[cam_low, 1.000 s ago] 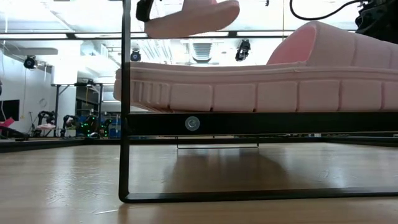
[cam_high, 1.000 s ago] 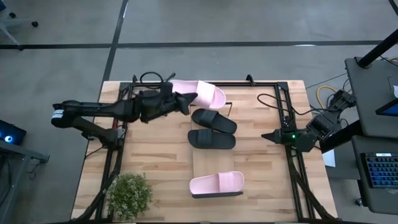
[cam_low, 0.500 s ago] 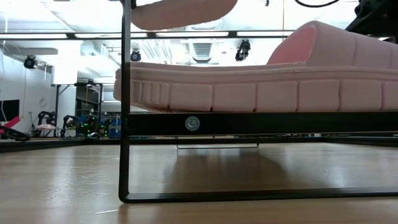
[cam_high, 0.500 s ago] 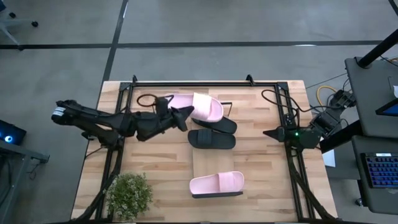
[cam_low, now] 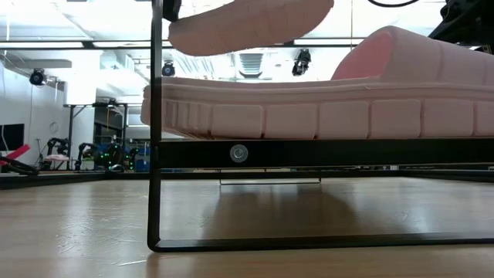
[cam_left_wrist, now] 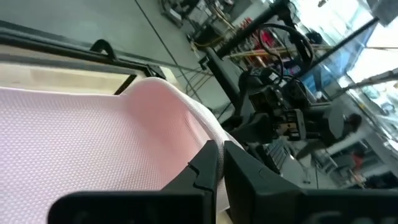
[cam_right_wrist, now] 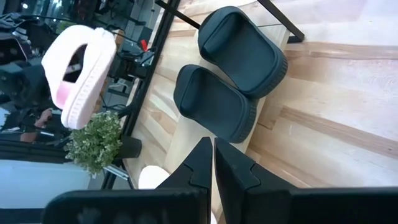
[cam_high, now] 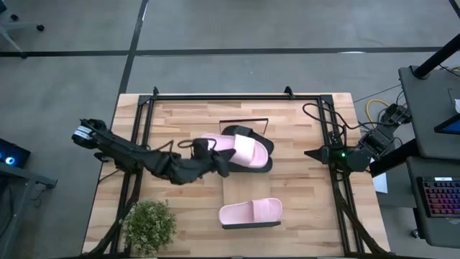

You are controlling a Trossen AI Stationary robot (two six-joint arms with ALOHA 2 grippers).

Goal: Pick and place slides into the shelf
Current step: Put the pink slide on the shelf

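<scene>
Above the two black slides point(cam_high: 248, 150), the left end effector point(cam_high: 215, 160), clenched on a pink slide point(cam_high: 230, 150), has carried it from the surface's far edge toward the shelf point(cam_high: 248, 193).

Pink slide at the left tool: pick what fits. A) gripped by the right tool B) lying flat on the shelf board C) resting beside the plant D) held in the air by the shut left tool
D: the shut left tool holds the pink slide raised above the black slides, as the right wrist view shows.
</scene>
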